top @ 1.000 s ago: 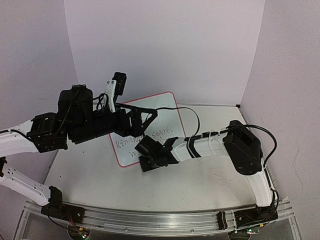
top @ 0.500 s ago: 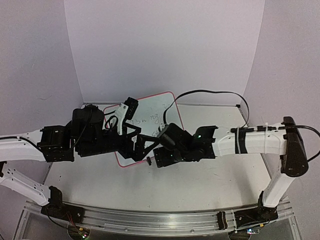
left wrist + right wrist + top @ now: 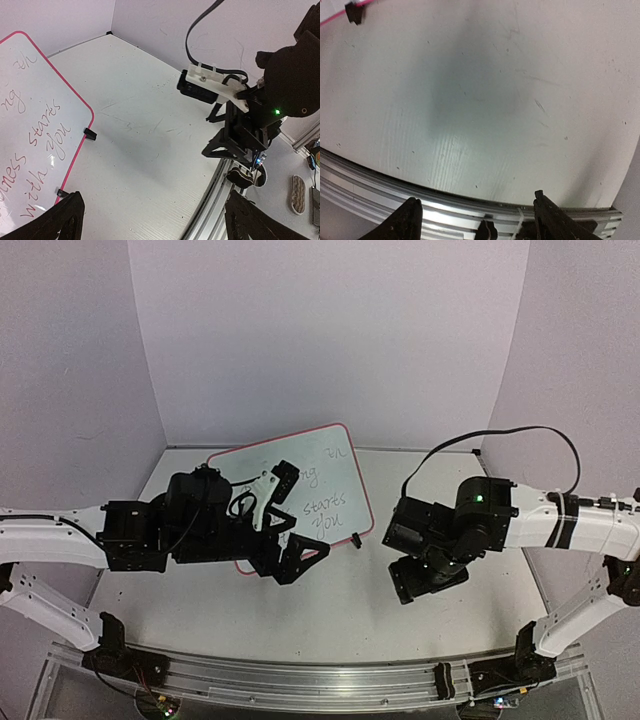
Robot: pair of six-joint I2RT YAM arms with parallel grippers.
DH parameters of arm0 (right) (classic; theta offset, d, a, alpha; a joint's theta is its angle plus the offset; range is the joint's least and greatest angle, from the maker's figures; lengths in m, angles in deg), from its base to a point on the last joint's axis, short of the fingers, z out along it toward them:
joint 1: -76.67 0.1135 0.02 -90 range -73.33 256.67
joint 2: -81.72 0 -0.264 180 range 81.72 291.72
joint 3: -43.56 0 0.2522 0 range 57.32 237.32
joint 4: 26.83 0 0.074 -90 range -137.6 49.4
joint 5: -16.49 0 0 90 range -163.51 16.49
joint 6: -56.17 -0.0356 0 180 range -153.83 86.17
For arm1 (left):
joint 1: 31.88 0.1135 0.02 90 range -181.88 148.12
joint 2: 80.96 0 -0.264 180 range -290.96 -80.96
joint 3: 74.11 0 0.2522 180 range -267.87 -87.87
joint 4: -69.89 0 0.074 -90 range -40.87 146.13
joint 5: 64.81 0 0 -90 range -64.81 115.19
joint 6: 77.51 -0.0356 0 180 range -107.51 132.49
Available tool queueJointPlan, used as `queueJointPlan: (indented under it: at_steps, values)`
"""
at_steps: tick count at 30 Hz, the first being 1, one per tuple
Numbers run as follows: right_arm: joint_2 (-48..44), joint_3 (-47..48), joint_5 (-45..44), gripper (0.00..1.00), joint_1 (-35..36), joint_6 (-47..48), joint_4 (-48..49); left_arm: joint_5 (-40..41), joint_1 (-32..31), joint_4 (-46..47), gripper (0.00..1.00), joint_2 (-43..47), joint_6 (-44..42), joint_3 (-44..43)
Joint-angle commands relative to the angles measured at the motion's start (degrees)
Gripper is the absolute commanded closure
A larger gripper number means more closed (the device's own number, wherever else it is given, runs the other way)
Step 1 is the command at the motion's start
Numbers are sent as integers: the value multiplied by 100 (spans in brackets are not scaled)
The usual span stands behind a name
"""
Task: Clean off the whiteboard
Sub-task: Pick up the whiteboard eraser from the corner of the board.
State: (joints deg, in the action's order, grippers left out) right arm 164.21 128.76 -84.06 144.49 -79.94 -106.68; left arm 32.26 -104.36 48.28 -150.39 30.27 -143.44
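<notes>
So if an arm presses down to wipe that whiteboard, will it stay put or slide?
Probably stiff: the whiteboard shows a flat face and a straight pink frame. It may well slide under a sideways wipe, since it looks thin and rests only on small black feet on the smooth table. Pressing near an edge might rock it.

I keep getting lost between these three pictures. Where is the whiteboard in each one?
Top external: the whiteboard is in the middle, slightly left.
Left wrist: it runs along the left edge.
Right wrist: only a pink-edged sliver shows in the top-left corner.
Shared landmark: a small black foot on its pink edge.
</notes>
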Motion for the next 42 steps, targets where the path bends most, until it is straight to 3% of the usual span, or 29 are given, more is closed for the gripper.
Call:
queueJointPlan:
  at_steps: [1,11,29,42]
  values:
    - [-136,-186,814,25,40,-419,-1507,9,-2,304,0,93,-65,33]
    - [-224,-1266,2166,26,44,-215,-1709,198,3,293,0,381,-64,218]
    - [-15,-2533,3223,33,45,-468,726,435,5,286,0,617,-119,355]
    - [-104,-2923,2978,69,43,-763,1134,514,4,273,0,648,-127,318]
